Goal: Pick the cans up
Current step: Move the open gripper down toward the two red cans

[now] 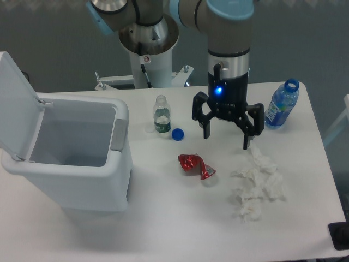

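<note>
The can [196, 166], a crushed, shiny red metal piece with a silver end, lies on its side on the white bench [163, 218], a little right of the open white bin [82, 164]; its crumpled shape looks likely to take a pinch across the narrow middle. The gripper [226, 140] hangs above the bench beyond the can and to its right, jaws spread wide and holding nothing, probably not yet lined up for the descent. Soft crumpled tissue [256, 185] lies right of the can.

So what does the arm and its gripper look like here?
The arm is grey metal with light blue joint caps. Its wrist ends in a black cylinder with a lit blue light. The gripper is black, with two angular linkage fingers. The pale base column carries a small red-and-white sticker.
</note>
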Action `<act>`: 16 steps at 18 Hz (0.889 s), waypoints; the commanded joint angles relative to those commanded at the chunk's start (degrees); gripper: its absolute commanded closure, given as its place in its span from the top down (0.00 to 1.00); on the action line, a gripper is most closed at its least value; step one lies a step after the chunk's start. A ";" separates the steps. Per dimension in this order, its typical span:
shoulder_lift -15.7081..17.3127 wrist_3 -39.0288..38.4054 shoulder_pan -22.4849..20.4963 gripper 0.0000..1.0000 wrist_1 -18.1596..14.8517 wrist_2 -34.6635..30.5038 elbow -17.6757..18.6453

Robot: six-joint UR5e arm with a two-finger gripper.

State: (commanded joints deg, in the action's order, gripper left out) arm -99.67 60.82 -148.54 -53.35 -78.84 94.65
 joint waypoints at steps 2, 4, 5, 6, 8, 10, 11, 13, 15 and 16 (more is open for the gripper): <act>-0.18 0.26 0.17 1.00 -0.09 -0.26 1.50; -0.88 0.35 0.18 1.00 -0.17 -0.44 1.50; -1.05 0.27 0.18 1.00 -0.26 -0.61 1.59; -1.40 0.26 0.18 1.00 -0.26 -1.57 2.11; -1.67 -0.26 0.35 1.00 -0.35 -4.99 2.64; -2.46 -0.96 0.53 1.00 -0.61 -8.25 2.65; -3.16 -2.36 0.88 1.00 -0.53 -9.65 2.65; -4.56 -7.44 1.67 1.00 -0.62 -11.51 1.77; -5.01 -12.11 1.84 1.00 -0.79 -12.04 1.07; -5.27 -14.04 1.85 1.00 -0.88 -12.04 0.89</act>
State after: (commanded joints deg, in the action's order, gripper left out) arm -104.94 46.78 -146.69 -54.23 -90.88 95.54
